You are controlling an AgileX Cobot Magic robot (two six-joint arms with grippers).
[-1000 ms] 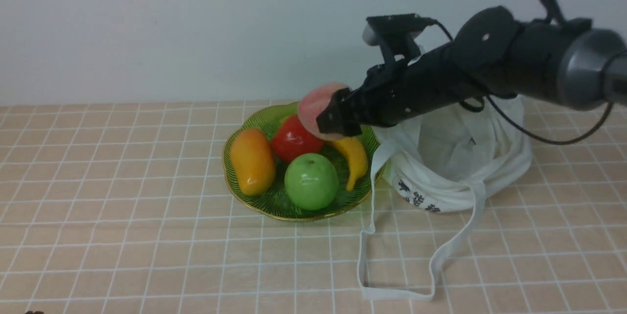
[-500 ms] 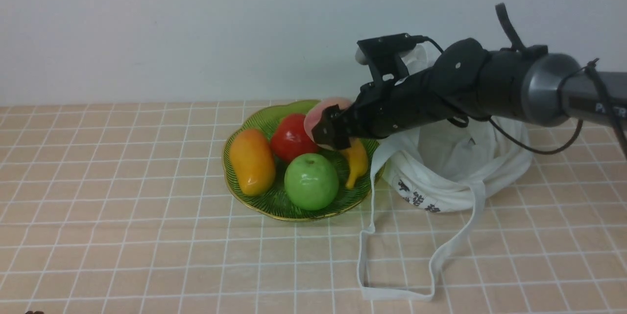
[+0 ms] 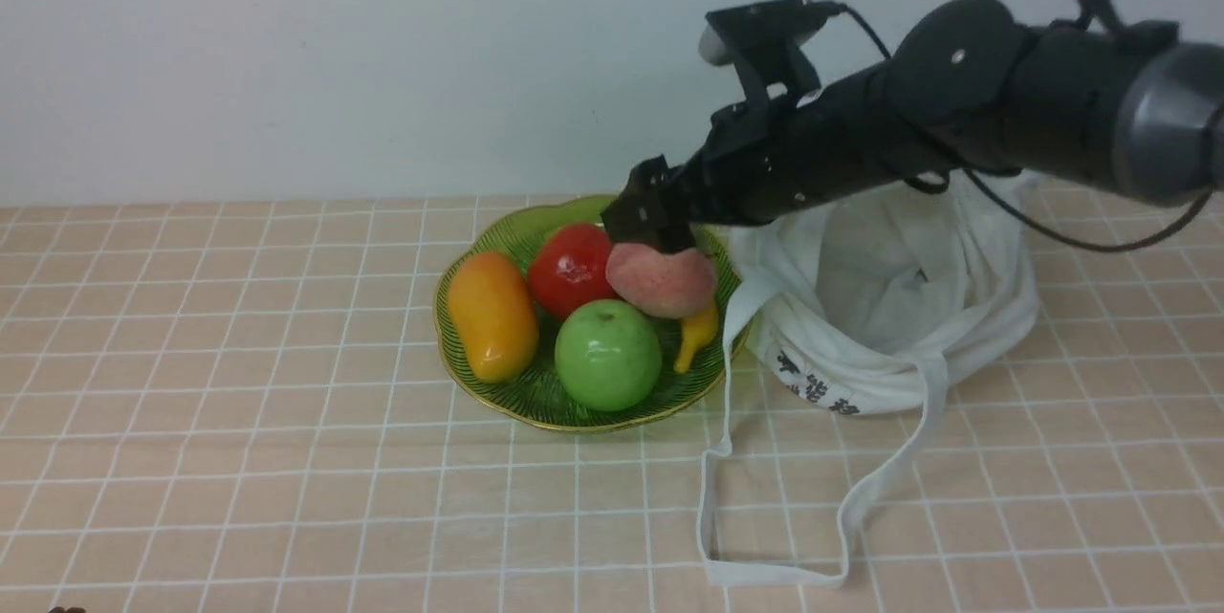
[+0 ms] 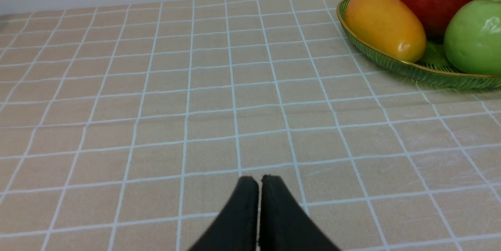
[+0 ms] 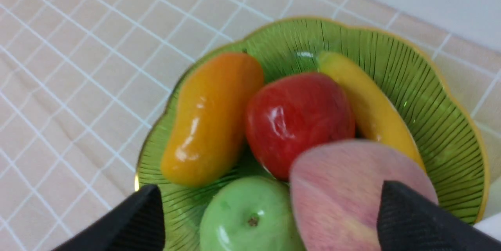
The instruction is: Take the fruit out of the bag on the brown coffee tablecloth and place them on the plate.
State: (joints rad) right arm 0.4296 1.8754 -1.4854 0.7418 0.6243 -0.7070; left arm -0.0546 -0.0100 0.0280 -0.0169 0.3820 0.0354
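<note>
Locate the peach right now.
Front view: the peach sits on the plate, right side, beside the red fruit and over the banana, just below the open right end effector.

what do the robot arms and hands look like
The right arm is matte black with a round joint, a grey metallic cylinder and a black cable looping below. A black camera block sits on its wrist. The left hand shows two black tapering fingers.

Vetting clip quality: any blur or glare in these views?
Front view: soft overall, right arm blurred near the frame edge. Right wrist view: peach close and out of focus; glare streaks on the mango. Left wrist view: crisp tablecloth, small highlight on the green apple.
</note>
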